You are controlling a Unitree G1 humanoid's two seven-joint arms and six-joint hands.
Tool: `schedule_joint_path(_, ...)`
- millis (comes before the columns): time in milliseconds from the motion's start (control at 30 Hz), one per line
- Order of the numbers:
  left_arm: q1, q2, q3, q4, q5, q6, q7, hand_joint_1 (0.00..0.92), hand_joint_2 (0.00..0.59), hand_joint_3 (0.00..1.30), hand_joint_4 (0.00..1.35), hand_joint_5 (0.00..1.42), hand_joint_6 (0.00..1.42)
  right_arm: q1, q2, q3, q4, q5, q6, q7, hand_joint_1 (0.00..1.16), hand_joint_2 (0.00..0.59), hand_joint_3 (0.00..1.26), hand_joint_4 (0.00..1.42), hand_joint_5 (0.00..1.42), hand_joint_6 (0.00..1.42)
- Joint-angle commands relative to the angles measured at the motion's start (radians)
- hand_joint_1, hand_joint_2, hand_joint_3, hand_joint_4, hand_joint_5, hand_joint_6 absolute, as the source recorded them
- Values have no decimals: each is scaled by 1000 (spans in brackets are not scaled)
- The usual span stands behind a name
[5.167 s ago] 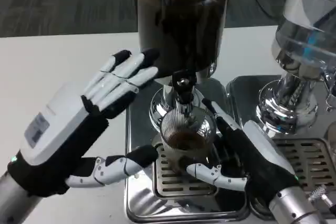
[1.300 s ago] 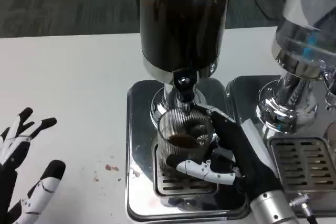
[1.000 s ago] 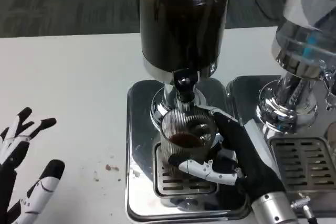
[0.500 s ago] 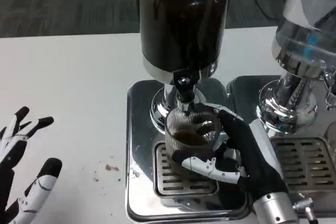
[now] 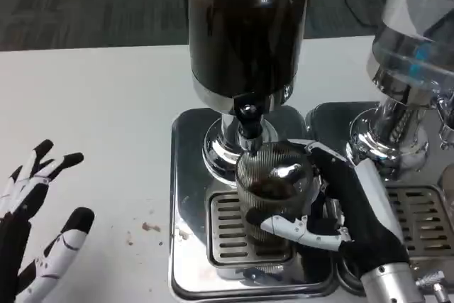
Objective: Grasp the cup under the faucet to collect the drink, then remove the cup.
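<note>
Ribbed glass cup (image 5: 273, 186) upright, dark drink inside, below faucet (image 5: 247, 124)

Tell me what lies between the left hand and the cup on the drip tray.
In the head view, between the left hand and the cup: bare white table with small brown spots, then the drip tray rim.

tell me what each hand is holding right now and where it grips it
The right hand holds the ribbed glass cup by its side wall, with the thumb across the front and fingers round the far side. The left hand holds nothing, its fingers spread.
</note>
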Motion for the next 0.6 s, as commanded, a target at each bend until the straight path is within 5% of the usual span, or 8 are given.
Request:
schedule_joint_path(33,-10,18,-19,25,8,0,-18,0,228,229,0,109,0,10,3,-10,-44,-3,-30,-20,936,153,474,585,859,1185)
schedule_joint_path(600,-46,103,-59,15,90,43,-57,0,190,142,0,19,0,116,-45,-41,-159,24,-28,39,934,149,489,593,869,1209)
